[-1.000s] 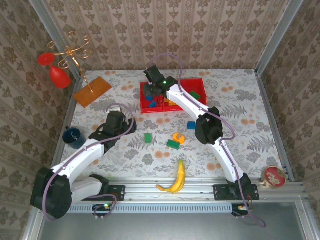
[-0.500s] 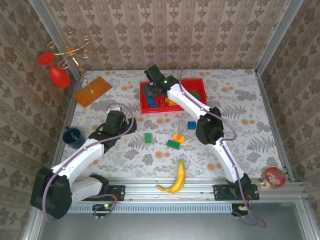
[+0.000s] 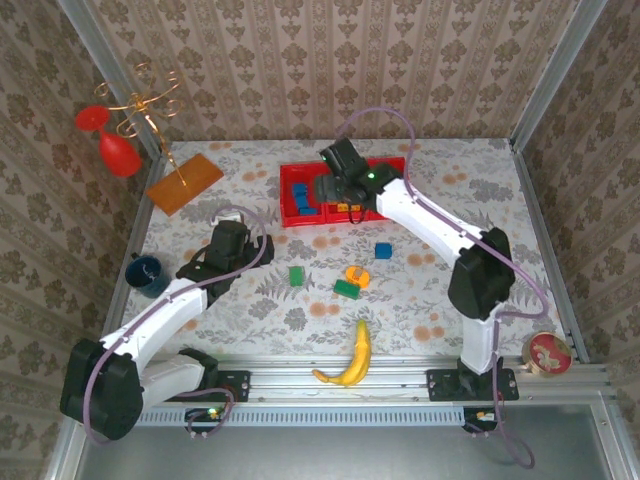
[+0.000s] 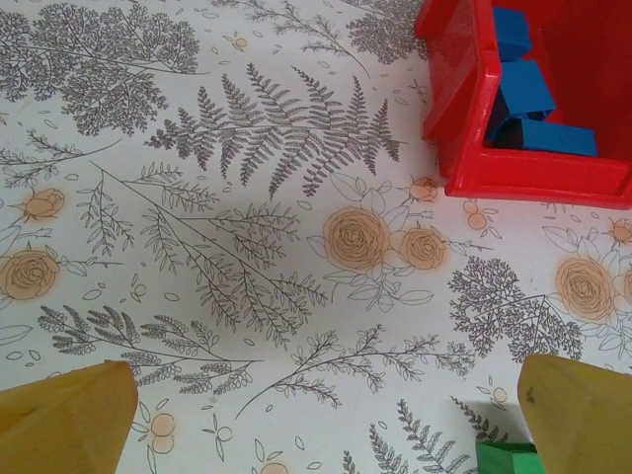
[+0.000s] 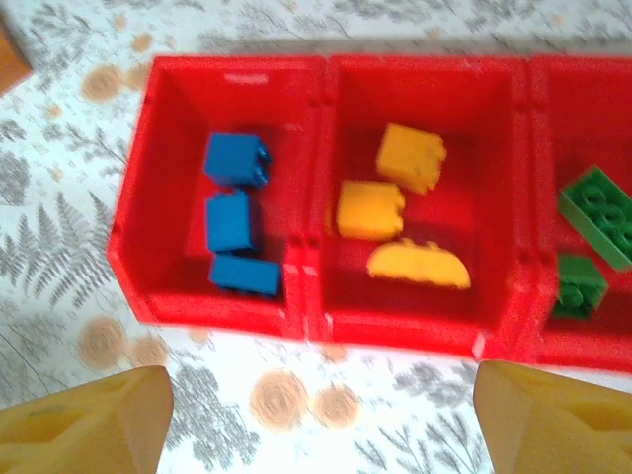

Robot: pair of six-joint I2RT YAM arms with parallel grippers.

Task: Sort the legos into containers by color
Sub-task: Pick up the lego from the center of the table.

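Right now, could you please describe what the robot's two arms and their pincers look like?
Both the left arm and the right arm have white link shells with black joints, and a lilac cable loops along each. A small green light glows near the right wrist. The left pincer and right pincer have mustard-yellow wedge-shaped fingers.

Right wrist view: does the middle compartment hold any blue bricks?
No, the middle compartment holds three orange bricks, none blue.

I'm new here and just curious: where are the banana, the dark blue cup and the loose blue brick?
banana (image 3: 357, 352), top view, middle of its body.
dark blue cup (image 3: 147, 273), top view, its open top.
loose blue brick (image 3: 383, 250), top view, its top face.
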